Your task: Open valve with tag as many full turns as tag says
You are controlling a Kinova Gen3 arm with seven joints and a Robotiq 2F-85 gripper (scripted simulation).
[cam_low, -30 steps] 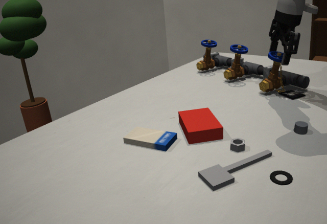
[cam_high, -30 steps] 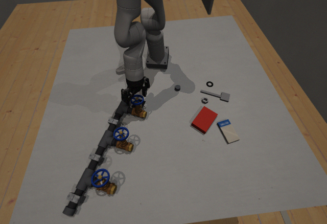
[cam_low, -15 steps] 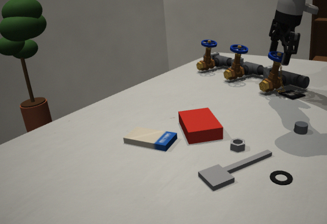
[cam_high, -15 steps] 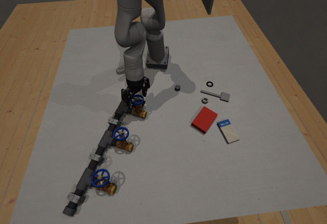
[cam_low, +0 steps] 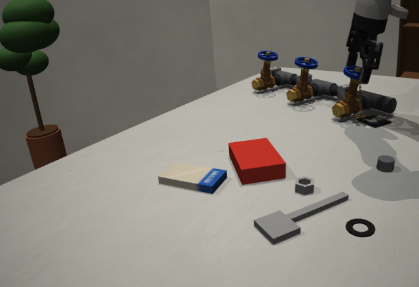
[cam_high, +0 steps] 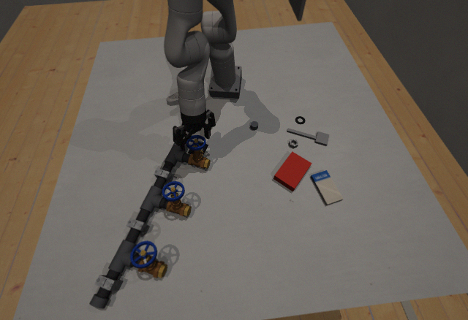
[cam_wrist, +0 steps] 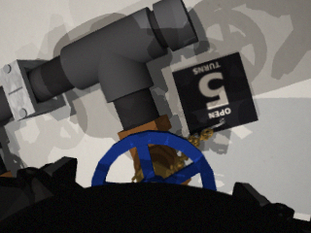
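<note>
Three brass valves with blue handwheels sit on a dark grey pipe [cam_high: 143, 210]. The valve nearest the arm's base [cam_high: 196, 150] has a black tag [cam_wrist: 214, 94] chained to it; the tag reads "OPEN 5 TURNS" and lies flat on the mat [cam_low: 374, 120]. My gripper [cam_high: 193, 129] is open, just above that valve's handwheel [cam_low: 353, 71], with a finger on each side and not clamped on it. In the wrist view the handwheel [cam_wrist: 155, 162] is right below the gripper body. The middle valve [cam_high: 175, 196] and the far valve [cam_high: 145, 258] stand untouched.
A red block [cam_high: 292, 170], a blue-and-cream box [cam_high: 326, 186], a grey T-shaped key [cam_high: 309, 135], a hex nut [cam_high: 293, 141], a black washer [cam_high: 300, 117] and a small grey cap [cam_high: 254, 124] lie to the right. The arm's base [cam_high: 226, 84] stands behind.
</note>
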